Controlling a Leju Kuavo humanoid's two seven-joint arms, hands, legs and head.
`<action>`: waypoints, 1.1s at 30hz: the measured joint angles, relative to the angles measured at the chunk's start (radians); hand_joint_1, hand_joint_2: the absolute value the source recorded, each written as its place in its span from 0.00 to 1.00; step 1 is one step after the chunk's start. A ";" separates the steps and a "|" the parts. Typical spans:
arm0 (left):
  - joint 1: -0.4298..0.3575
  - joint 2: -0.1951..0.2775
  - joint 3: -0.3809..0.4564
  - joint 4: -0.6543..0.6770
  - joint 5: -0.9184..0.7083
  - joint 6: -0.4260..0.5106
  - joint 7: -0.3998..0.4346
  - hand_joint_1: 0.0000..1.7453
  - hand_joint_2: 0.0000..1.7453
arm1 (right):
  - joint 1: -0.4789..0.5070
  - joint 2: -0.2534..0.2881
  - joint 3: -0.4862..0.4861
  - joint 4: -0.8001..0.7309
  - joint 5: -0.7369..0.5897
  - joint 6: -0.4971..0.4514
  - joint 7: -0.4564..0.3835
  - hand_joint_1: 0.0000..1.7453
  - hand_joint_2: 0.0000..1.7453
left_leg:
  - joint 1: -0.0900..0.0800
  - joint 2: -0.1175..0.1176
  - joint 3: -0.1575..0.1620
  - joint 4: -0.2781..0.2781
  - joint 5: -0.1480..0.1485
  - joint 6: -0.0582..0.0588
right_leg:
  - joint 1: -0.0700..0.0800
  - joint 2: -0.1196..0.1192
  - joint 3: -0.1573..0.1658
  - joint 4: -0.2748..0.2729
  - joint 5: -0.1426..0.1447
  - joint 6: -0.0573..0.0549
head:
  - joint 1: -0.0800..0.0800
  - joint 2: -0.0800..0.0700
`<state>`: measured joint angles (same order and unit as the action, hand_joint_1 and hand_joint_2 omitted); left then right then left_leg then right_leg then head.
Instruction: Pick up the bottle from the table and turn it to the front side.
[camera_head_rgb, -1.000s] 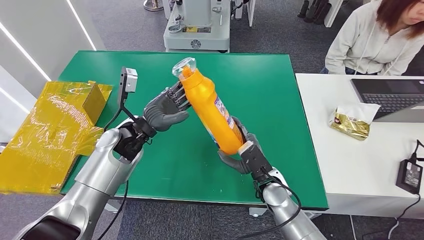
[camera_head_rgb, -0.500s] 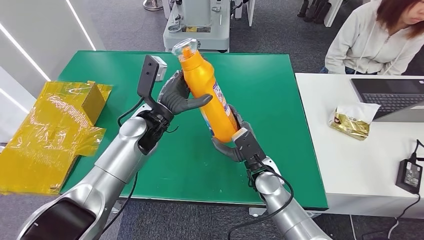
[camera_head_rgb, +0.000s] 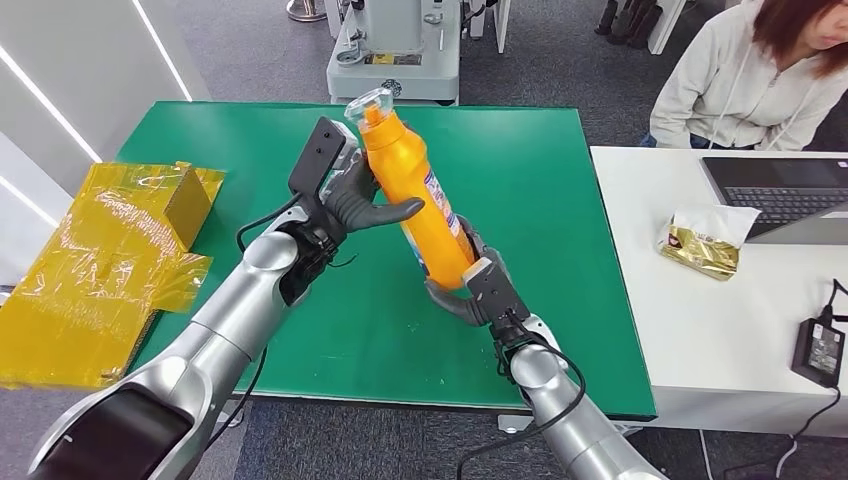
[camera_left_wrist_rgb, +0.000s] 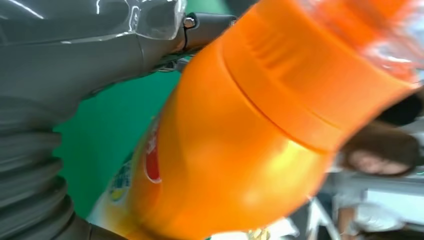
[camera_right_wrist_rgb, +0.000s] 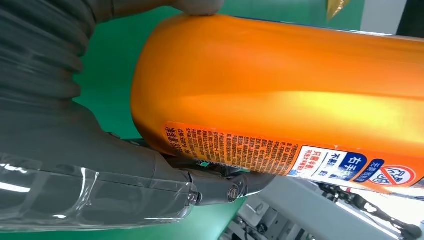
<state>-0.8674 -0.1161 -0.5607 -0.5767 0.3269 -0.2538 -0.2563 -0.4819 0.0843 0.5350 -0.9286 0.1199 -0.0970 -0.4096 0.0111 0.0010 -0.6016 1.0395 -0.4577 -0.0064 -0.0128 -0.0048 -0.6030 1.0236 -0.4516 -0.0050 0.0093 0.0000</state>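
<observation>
- The orange bottle (camera_head_rgb: 415, 195) is held tilted above the green bench (camera_head_rgb: 540, 190).
- Right hand (camera_head_rgb: 470, 290) fingers wrap its base, mostly hidden behind it.
- Left hand (camera_head_rgb: 355, 200) fingers clasp its upper body; the label is blurred.

Both arms are smooth silver shells, the left arm (camera_head_rgb: 215, 330) thicker and ending in a black wrist joint with a thin black cable looping beside it. The left hand (camera_head_rgb: 355, 200) and right hand (camera_head_rgb: 470, 285) are dark grey with darker fingers, and a black flat camera bracket (camera_head_rgb: 318, 155) stands off the left wrist. Up close, each wrist wears a grey ribbed cover (camera_right_wrist_rgb: 40, 65) and a glossy clear film over the finger side of the hand, with a small silver screw (camera_right_wrist_rgb: 232, 191) at a finger pivot.
</observation>
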 joint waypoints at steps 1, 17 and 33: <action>0.000 0.001 0.003 0.008 0.013 -0.019 0.007 1.00 1.00 | 0.000 0.000 0.001 0.004 0.000 0.000 -0.002 1.00 1.00 | 0.000 0.000 0.000 0.000 0.000 0.000 | 0.000 0.000 0.000 0.000 0.000 0.000 | 0.000 0.000; 0.002 -0.001 0.080 0.089 0.331 -0.239 0.170 1.00 1.00 | 0.003 -0.002 0.012 0.043 0.003 -0.021 -0.044 1.00 1.00 | 0.000 0.000 0.000 0.000 0.000 0.000 | 0.000 0.000 -0.001 0.000 0.000 0.000 | 0.000 0.000; 0.020 -0.032 0.074 0.022 0.171 -0.007 -0.029 1.00 1.00 | 0.071 -0.011 -0.013 -0.054 -0.004 -0.032 -0.043 0.00 1.00 | 0.000 0.000 0.000 0.000 0.000 0.000 | 0.000 0.001 -0.001 0.000 0.000 0.000 | 0.000 0.000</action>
<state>-0.8475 -0.1479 -0.4870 -0.5549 0.4982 -0.2613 -0.2850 -0.4110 0.0733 0.5220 -0.9826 0.1164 -0.1290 -0.4529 0.0111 0.0014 -0.6016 1.0395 -0.4577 -0.0065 -0.0128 -0.0041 -0.6039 1.0234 -0.4517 -0.0051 0.0093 0.0000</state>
